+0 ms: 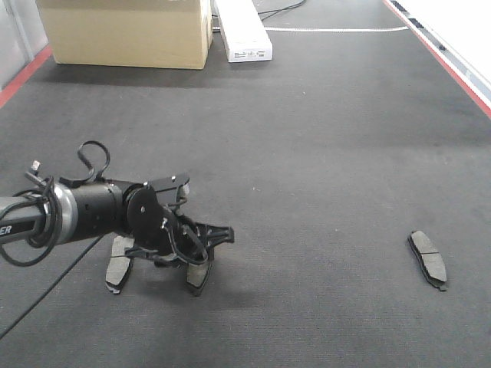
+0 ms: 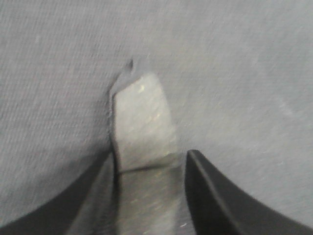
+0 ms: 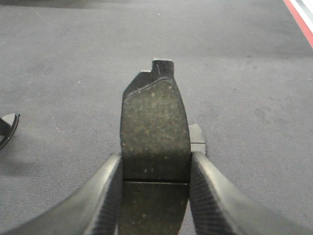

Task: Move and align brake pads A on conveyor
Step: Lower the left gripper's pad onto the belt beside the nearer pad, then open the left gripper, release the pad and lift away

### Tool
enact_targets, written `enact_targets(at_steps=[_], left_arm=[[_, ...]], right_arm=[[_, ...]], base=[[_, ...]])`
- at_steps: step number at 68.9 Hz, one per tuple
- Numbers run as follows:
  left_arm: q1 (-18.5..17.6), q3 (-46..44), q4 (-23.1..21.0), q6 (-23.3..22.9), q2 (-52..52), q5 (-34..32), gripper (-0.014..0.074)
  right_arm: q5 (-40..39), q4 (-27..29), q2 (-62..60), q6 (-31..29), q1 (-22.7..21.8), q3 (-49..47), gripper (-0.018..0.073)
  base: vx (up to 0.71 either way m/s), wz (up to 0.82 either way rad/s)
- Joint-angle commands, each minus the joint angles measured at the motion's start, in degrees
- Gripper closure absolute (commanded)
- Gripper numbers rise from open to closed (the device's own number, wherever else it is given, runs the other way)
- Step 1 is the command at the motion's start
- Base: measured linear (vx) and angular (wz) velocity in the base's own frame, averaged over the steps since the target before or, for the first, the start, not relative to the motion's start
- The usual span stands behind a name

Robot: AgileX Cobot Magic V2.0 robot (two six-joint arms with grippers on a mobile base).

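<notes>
Left hand low near conveyor's front-left corner, fingers apart astride one brake pad. Right hand clamped on another pad. Alignment judged unfinished: third pad stranded far right.

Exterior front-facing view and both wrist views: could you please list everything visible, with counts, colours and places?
brake pads: four, dark grey; one lying on the belt at the right, two on the belt at the left under the left gripper, one in the right gripper.
conveyor: one, dark charcoal belt with red side rails, filling the view.
cardboard box: one, tan, far left.
long box: one, white, right beside the cardboard box.
white line: one, across the far end of the belt.
left gripper: one, black, low over the left pads, fingers open astride one.
right gripper: one, black, shut on a pad; seen only in its wrist view.
</notes>
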Motion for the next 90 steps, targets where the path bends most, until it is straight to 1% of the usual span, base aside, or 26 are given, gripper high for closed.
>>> enact_targets(at_steps=[1, 10, 15, 23, 33, 37, 45, 52, 60, 70, 79, 90], left_arm=[[-0.3, -3.0, -0.9, 1.3, -2.8, -1.1, 0.0197], [-0.3, -4.3, -0.6, 5.5, -4.7, 1.1, 0.0174], [-0.3, -4.3, 1.4, 6.3, -6.9, 1.3, 0.0174], [-0.3, -4.3, 6.4, 6.2, -11.8, 2.1, 0.0174], [-0.3, -3.9, 13.7, 3.0, -18.4, 3.5, 0.0174], [-0.3, -3.9, 18.3, 0.9, -21.0, 4.9, 0.0174], [-0.3, -3.9, 25.6, -3.0, -26.4, 8.2, 0.0174], [-0.3, -3.9, 29.5, -5.1, -30.2, 9.9, 0.0174], [-0.3, -3.4, 30.6, -5.2, -35.0, 10.3, 0.0174], [-0.3, 1.2, 31.5, -5.2, -42.2, 7.1, 0.0178], [-0.3, 8.4, 33.6, -5.2, -49.7, 4.1, 0.019], [-0.3, 20.7, 34.5, -5.2, -61.1, -3.3, 0.0203]], right_arm=[[-4.8, -1.7, 0.2, -0.4, -0.4, -1.6, 0.0564], [-4.8, -1.7, 0.2, -0.4, -0.4, -1.6, 0.0564], [-4.8, -1.7, 0.2, -0.4, -0.4, -1.6, 0.0564], [-4.8, -1.7, 0.2, -0.4, -0.4, -1.6, 0.0564], [-4.8, -1.7, 0.2, -0.4, -0.4, -1.6, 0.0564], [-4.8, -1.7, 0.2, -0.4, -0.4, -1.6, 0.0564], [-4.8, -1.7, 0.2, -0.4, -0.4, -1.6, 0.0564], [-4.8, -1.7, 0.2, -0.4, -0.4, -1.6, 0.0564], [-4.8, -1.7, 0.2, -0.4, -0.4, -1.6, 0.0564], [-4.8, -1.7, 0.2, -0.4, -0.4, -1.6, 0.0564], [-4.8, -1.7, 0.2, -0.4, -0.4, -1.6, 0.0564], [-4.8, -1.7, 0.2, -0.4, -0.4, -1.6, 0.0564]], base=[[0.0, 0.0], [0.0, 0.0], [0.0, 0.0], [0.0, 0.0], [0.0, 0.0], [0.0, 0.0], [0.0, 0.0], [0.0, 0.0], [0.0, 0.0], [0.0, 0.0], [0.0, 0.0], [0.0, 0.0]])
